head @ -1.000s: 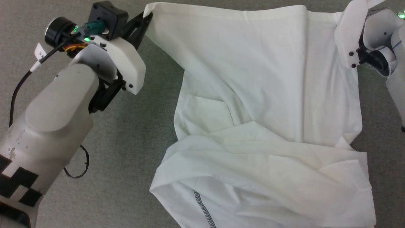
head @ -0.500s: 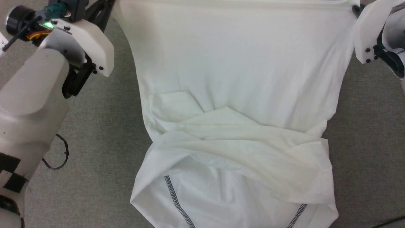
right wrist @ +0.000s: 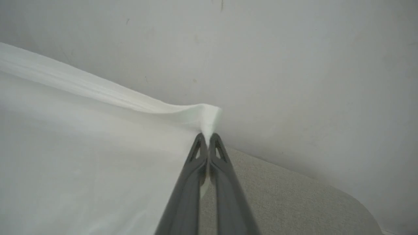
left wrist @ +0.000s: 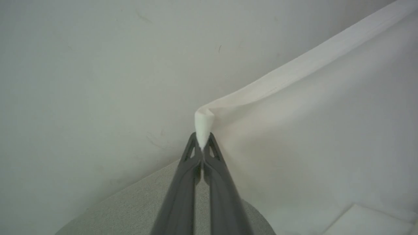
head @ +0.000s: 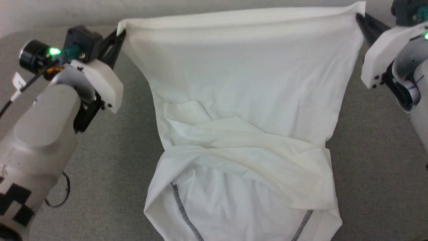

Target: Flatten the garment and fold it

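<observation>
While left pincer (left wrist: pixel 203 148), right pincer (right wrist: pixel 208 138) grip garment (head: pixel 247 83), wall (left wrist: pixel 98 65) behind

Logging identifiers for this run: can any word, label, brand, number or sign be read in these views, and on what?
No text is legible.
Small white paper tag by the left wrist: too small to read.
Black-and-white square pattern on the pale left forearm: a marker, no letters.
Blue line on the right wrist: blurred, unreadable.
White thin-fabric shirt: no print or label showing, only dark grey zigzag stitching.
</observation>
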Motion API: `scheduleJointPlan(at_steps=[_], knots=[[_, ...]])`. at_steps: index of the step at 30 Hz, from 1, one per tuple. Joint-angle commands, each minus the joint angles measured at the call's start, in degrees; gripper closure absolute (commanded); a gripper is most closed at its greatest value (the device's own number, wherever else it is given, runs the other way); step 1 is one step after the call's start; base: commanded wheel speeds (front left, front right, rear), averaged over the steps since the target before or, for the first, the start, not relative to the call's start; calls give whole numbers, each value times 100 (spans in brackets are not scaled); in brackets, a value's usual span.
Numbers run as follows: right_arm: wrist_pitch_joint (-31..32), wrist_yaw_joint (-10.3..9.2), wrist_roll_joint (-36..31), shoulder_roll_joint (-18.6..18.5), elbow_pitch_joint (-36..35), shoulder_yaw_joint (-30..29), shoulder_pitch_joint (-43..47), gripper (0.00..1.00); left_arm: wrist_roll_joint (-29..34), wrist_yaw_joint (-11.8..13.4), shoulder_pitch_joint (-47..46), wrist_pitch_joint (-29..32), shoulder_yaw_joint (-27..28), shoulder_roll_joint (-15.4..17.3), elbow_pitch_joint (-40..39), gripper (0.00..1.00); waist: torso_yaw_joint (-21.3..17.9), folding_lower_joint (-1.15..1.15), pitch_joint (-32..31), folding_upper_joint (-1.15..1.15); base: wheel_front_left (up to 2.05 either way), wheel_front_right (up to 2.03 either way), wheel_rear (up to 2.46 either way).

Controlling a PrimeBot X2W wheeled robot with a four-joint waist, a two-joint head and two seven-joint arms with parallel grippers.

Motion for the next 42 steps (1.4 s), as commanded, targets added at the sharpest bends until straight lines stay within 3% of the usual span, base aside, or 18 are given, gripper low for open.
scheduleJointPlan(at_steps=[1,7,10,17,22,30,41,42], knots=[[-56,-14,84,-62,-70,11,161,100,4,0,181,-44,-22,89,-64,100,18,0,-474,0,0,0,0],[-157,-14,526,-373,-845,89,1185,100,-175,224,1218,-113,-56,551,-1107,100,103,0,-1101,0,0,0,0],[-44,-14,706,-546,-1405,0,1813,100,-216,488,1835,75,-154,949,-1931,100,124,0,-1300,0,0,0,0],[668,-14,922,-963,-3010,-208,3563,100,-379,1183,3333,697,-536,1886,-3931,100,132,0,-1489,0,0,0,0],[1336,-14,961,-1208,-3986,-402,4739,100,-501,1441,4102,960,-861,2266,-4684,100,148,0,-1521,0,0,0,0],[2314,-14,960,-1577,-4826,-437,5896,100,-392,1446,4579,1273,-1379,2263,-4816,100,159,0,-1586,0,0,0,0],[2698,-14,785,-1765,-4772,-308,6250,100,-410,1087,4697,1321,-1662,2161,-4019,100,203,0,-1507,0,0,0,0],[2766,-14,846,-1738,-4715,-319,6281,100,-448,1074,4710,1339,-1671,2123,-3969,71,206,0,-1504,0,0,0,0]])
